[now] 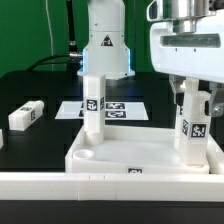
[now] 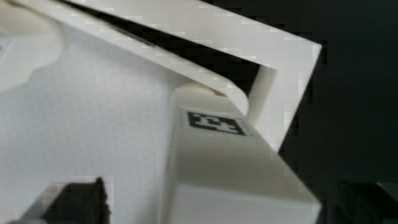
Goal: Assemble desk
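Now, gripper (image 1: pixel 192 102) fingers spread astride corner leg (image 1: pixel 190 130), beside slab (image 1: pixel 110 172) rim, second leg (image 1: pixel 92 105) upright, well apart.

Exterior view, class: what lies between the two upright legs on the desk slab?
Nothing stands there: the exterior view shows only bare desk slab between the upright leg at that view's left and the upright leg at its right.

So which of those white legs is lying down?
The leg on the black table at the exterior view's left; the other two stand upright on the slab.
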`<state>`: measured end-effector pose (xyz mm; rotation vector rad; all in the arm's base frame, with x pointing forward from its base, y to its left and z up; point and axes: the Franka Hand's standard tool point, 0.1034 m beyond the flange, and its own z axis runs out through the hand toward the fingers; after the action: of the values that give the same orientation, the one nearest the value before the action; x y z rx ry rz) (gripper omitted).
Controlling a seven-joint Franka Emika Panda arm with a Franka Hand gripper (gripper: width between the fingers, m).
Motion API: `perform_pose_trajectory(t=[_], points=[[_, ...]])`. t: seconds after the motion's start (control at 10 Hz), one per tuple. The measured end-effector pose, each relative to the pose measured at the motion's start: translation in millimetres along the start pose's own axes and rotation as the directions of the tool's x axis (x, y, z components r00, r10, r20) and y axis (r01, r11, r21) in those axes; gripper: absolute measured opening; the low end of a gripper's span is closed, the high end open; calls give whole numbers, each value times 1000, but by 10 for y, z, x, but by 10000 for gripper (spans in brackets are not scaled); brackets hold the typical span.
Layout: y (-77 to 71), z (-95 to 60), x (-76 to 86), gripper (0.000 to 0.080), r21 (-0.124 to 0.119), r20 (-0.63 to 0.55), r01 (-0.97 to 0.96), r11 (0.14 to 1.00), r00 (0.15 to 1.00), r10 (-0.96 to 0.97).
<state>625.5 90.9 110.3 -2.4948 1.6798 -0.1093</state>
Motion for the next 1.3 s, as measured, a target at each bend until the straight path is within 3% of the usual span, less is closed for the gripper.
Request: perform_pose_trajectory(t=[0.2,0.4,0.5,0.8,1.3], points=[[1,0,1,648,0,-1,152,988,988,-152],[10,-1,-11,649,-27,-5,337,941,941,-337],[6,-4,-11,649,-26,-4,395,918,918,-396],[8,-3,-9,649,-42,-3,651,758,758,-652],[16,6,6,649,-44,11,860,508,509,-861]])
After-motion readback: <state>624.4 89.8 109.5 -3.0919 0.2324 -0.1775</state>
